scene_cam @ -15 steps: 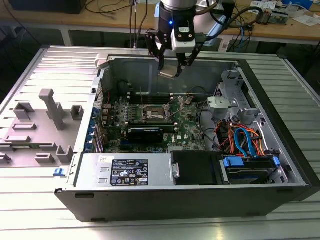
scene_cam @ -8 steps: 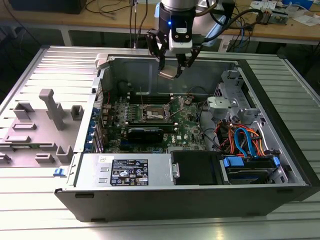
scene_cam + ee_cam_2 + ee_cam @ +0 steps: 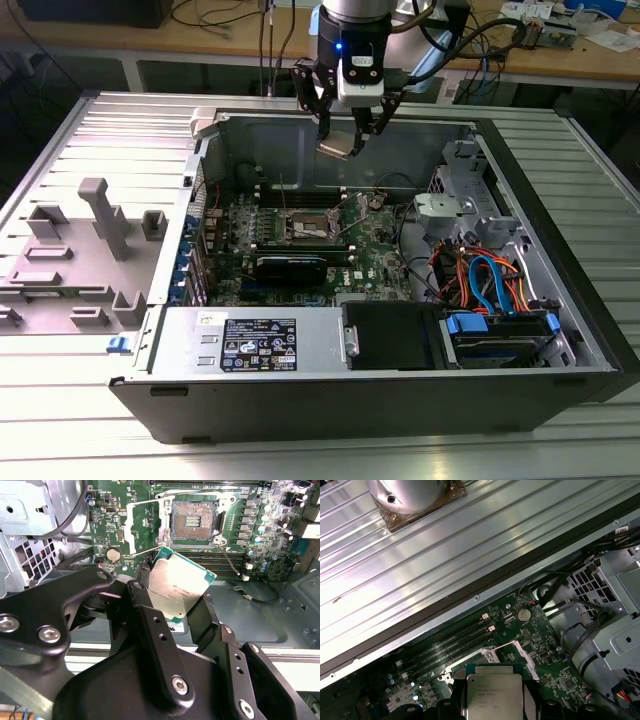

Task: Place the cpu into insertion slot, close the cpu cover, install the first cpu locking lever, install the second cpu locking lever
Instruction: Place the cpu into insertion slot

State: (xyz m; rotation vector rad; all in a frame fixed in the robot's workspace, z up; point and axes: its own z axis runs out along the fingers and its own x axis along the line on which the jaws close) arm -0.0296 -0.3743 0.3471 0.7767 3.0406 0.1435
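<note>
- The cpu cover (image 3: 131, 527) is seen swung open in the second wrist view. It lies just beside the socket, so the pin field is exposed.
- The insertion slot (image 3: 305, 228) is set in the motherboard (image 3: 375, 255) inside the open case (image 3: 560, 250). Its tan-gold pin field is bare and no chip is seated in it.
- The cpu (image 3: 338, 148) is held well above the board. The slot lies below it and a little toward the exterior view's left, so a descent with a slight shift that way is judged to be needed.
- The cpu is shown as a flat, near-square chip with a dull silver-grey top and a green rim, carried tilted rather than level with the socket.
- The gripper (image 3: 347, 135) is closed on the cpu, which is pinched at two opposite edges between the fingers (image 3: 142, 605).
</note>
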